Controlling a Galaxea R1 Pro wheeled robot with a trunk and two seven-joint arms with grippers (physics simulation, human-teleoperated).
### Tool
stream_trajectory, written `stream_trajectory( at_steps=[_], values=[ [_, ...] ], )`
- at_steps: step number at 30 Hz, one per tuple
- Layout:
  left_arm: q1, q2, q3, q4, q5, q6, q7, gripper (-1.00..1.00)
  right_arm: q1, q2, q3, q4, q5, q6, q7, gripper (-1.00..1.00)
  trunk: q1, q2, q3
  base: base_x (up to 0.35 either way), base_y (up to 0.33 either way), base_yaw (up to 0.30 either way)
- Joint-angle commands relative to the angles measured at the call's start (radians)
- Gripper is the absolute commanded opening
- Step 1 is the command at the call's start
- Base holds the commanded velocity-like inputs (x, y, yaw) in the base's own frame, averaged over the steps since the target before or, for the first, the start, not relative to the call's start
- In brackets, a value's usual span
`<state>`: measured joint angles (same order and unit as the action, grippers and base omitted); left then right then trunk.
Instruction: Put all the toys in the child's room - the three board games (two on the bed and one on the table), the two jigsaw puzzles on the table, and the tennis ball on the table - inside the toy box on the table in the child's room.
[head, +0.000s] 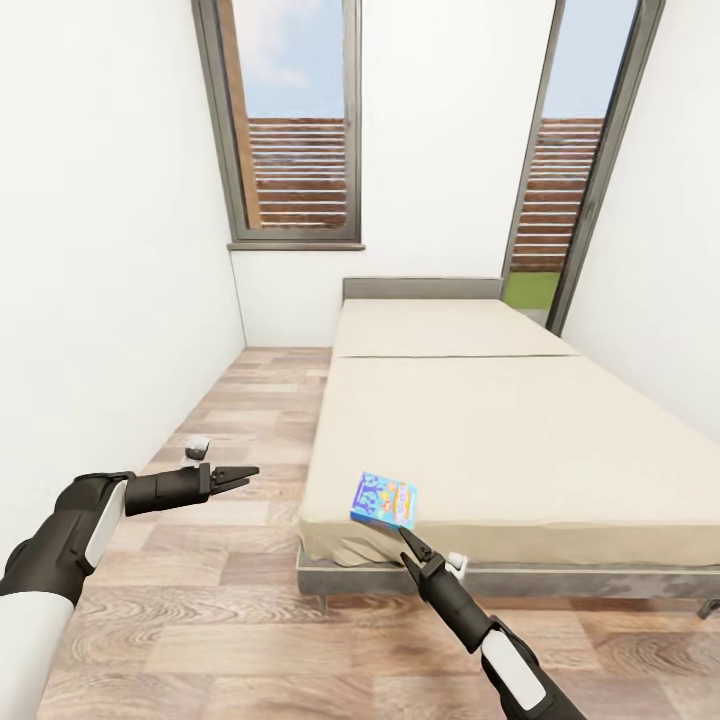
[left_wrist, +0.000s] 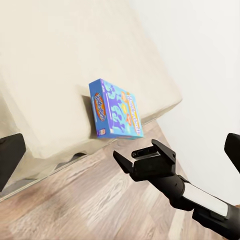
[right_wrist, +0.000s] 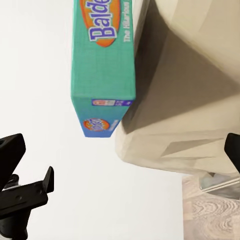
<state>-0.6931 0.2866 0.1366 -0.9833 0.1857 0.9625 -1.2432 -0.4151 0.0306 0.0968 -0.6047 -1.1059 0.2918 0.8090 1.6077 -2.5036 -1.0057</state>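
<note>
Right tool (head: 405, 535) hovering open just short of blue game (head: 384, 500) | bed (head: 520, 440) corner | left tool (head: 245, 474) idling, open | advice: straddling box edge squarely before closing.

You are working in a bright, evenly lit room: daylight comes through the two tall windows (head: 300, 120) at the far wall, and the white walls (head: 110, 250) wash out nearly flat. Shadows are soft; you see a faint one under the bed (head: 500, 440) along its near edge, and in the right wrist view a dim fold below the mattress beside the blue board game (right_wrist: 102, 55). The head view stretches toward its edges. Renders look slightly soft, without glare.
</note>
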Motion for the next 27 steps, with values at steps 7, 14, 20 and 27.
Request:
stream_trajectory(
  at_steps=[7,14,20,27],
  values=[
    [-0.001,0.000,0.001,0.000,0.003,0.007,-0.001,1.00,-0.001,0.000,0.001,0.000,-0.011,0.009,0.001,1.00,0.000,0.000,-0.001,0.050,0.051,0.000],
    [0.000,0.000,0.001,0.000,0.003,0.007,-0.002,1.00,-0.001,0.001,0.001,0.000,-0.010,0.009,0.001,1.00,0.000,0.000,-0.001,0.010,0.009,0.000],
    [0.000,0.000,0.001,0.000,0.003,0.007,-0.002,1.00,-0.001,0.001,0.001,0.000,-0.010,0.009,0.001,1.00,0.000,0.000,-0.001,0.082,0.054,0.000],
    [0.000,0.000,0.001,0.000,0.003,0.007,-0.002,1.00,-0.001,0.002,0.001,0.000,-0.010,0.009,0.001,1.00,0.000,0.000,-0.001,0.042,0.025,0.000]
  ],
)
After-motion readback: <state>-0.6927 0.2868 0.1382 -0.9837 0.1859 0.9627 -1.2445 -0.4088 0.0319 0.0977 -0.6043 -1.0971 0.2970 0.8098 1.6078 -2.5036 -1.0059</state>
